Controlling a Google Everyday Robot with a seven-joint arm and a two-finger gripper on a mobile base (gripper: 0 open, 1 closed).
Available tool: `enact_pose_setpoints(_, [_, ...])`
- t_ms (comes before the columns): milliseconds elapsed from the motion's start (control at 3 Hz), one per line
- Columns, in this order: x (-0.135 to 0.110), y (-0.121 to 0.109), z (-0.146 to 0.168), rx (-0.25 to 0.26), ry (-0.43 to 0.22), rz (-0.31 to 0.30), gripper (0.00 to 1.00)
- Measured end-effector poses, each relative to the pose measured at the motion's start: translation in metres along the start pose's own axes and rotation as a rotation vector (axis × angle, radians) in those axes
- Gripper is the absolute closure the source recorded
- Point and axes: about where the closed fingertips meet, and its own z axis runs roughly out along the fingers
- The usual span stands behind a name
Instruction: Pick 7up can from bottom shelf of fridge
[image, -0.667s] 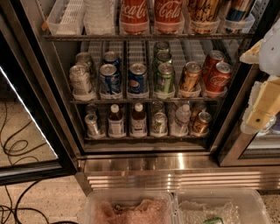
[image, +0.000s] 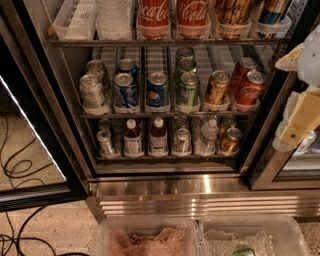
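Note:
The fridge stands open, with its racks of drinks facing me. The 7up can, green with pale patches and a silver top, stands upright on the bottom shelf, just right of centre. It is between a brown bottle on its left and a clear bottle on its right. My gripper hangs at the right edge of the view, in front of the fridge's right frame. It is above and well to the right of the can and holds nothing that I can see.
A silver can and a gold-orange can stand at the ends of the bottom shelf. The rack above holds Pepsi cans, green cans and red cans. The glass door is open at left. Plastic bins sit on the floor in front.

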Motion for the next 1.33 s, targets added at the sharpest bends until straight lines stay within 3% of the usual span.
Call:
enact_pose_setpoints(333, [0.001,0.021,-0.001,0.036,-0.089,0.075,0.0])
enact_pose_setpoints(667, [0.001,0.043,0.017,0.06,-0.225,0.208,0.0])
enact_pose_setpoints(1000, [-0.007,0.032,0.019,0.113,-0.297,0.254,0.0])
enact_pose_setpoints(1333, [-0.007,0.032,0.019,0.113,-0.297,0.254,0.0])
